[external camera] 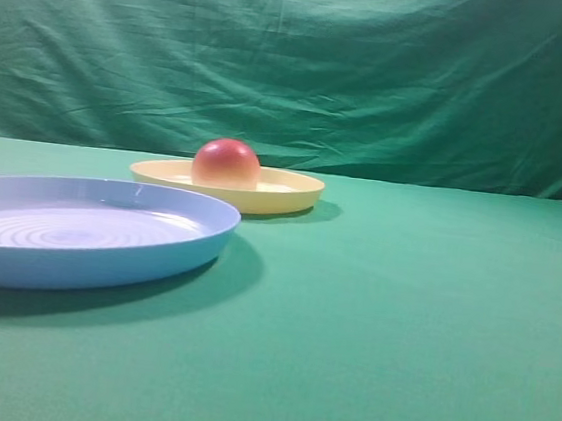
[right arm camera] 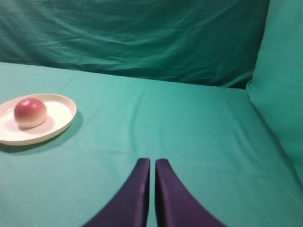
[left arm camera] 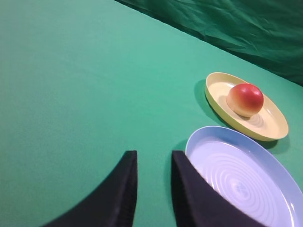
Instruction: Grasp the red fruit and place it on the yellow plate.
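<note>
On the table, a green cloth (external camera: 401, 314) is spread over the whole surface, and a wrinkled green curtain (external camera: 307, 62) is hung behind it as a backdrop. The largest object on the cloth is the light blue plate (external camera: 171, 249), which is marked with concentric rings inside and is seen at the left of the exterior high view. Behind it, and just beside its far rim, the yellow plate (external camera: 288, 193) is placed; the two plates are close, but whether their rims touch cannot be told. The red fruit (external camera: 227, 164) is seen resting on the yellow plate, a little to the left of its middle in the exterior view, with its red side up and its yellow-orange part below. In the left wrist view the left gripper (left arm camera: 154, 163) is held above the cloth just beside the near rim of the blue plate, and its two dark fingers are spread by a narrow gap with nothing between them. In the right wrist view the right gripper (right arm camera: 152, 165) is held above bare cloth, well apart from the yellow plate, and its fingers are nearly closed with nothing pinched. No gripper is visible in the exterior high view.
</note>
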`<state>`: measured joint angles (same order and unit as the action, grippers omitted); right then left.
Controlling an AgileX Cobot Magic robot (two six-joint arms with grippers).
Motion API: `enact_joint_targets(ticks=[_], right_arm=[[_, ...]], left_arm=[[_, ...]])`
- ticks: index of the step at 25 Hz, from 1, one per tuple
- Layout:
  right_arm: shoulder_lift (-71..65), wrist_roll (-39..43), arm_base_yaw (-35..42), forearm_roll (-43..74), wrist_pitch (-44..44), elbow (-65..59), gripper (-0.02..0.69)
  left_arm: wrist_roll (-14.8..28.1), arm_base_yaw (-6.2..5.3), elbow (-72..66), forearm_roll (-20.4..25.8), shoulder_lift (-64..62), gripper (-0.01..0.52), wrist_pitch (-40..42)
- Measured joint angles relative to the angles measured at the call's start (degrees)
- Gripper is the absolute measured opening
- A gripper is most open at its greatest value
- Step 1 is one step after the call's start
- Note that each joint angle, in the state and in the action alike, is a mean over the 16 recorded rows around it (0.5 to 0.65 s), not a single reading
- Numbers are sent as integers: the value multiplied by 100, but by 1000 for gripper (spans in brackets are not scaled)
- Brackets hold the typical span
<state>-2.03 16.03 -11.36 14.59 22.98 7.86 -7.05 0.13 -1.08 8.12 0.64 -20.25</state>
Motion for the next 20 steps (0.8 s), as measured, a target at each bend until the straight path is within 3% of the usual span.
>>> enact_joint_targets(ticks=[20], right_arm=[[276, -748, 434, -321, -97, -931, 0]], left_arm=[[0, 0, 0, 0, 0, 157, 0]])
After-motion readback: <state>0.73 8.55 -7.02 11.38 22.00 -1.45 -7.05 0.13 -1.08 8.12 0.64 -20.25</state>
